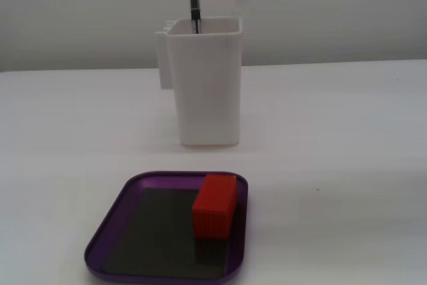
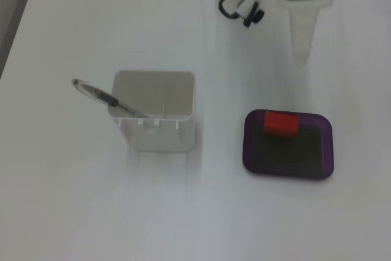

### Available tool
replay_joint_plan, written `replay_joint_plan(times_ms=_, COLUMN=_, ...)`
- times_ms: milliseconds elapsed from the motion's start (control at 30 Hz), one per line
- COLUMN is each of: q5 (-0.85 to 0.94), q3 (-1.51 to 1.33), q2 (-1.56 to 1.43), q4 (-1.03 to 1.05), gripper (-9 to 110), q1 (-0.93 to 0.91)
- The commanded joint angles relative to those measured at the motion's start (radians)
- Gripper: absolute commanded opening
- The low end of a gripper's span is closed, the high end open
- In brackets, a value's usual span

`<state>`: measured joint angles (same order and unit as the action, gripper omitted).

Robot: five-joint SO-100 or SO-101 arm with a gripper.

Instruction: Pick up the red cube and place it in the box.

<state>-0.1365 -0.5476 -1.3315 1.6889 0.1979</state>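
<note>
One red cube resting inside the box, hand raised above table, pointing down, jaw gap hidden.

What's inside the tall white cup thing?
A pen leans inside the white container, its top poking over the rim. The overhead fixed view shows nothing else in there, though the floor beneath the pen's tip stays hidden.
</note>
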Motion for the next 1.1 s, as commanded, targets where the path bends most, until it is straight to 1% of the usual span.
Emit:
replay_joint_plan(times_ms=0, q5=0.023, q3=-0.268, q2=-0.276, q4=0.003, gripper=12, q1=-0.009)
replay_joint_plan(times_ms=167, q5=0.025, q3=-0.715, q2=-0.666, q4=-0.005, gripper=12, q1=-0.012)
replay_joint_plan(times_ms=267, q5=0.043, q3=-0.969, q2=-0.900, q4=-0.052, gripper=12, q1=-0.012)
replay_joint_plan(times_ms=467, q5=0.103, q3=-1.552, q2=-1.370, q4=-0.238, gripper=12, q1=-0.023)
replay_joint_plan(times_ms=667, q5=0.138, q3=-2.085, q2=-1.812, q4=-0.459, gripper=12, q1=-0.153)
replay_joint_plan(times_ms=767, q5=0.138, q3=-2.232, q2=-1.991, q4=-0.491, gripper=12, q1=-0.229)
replay_joint_plan(times_ms=867, q5=0.140, q3=-2.255, q2=-2.131, q4=-0.472, gripper=12, q1=-0.278)
replay_joint_plan(times_ms=1067, q5=0.127, q3=-2.376, q2=-2.095, q4=-0.483, gripper=12, q1=-0.298)
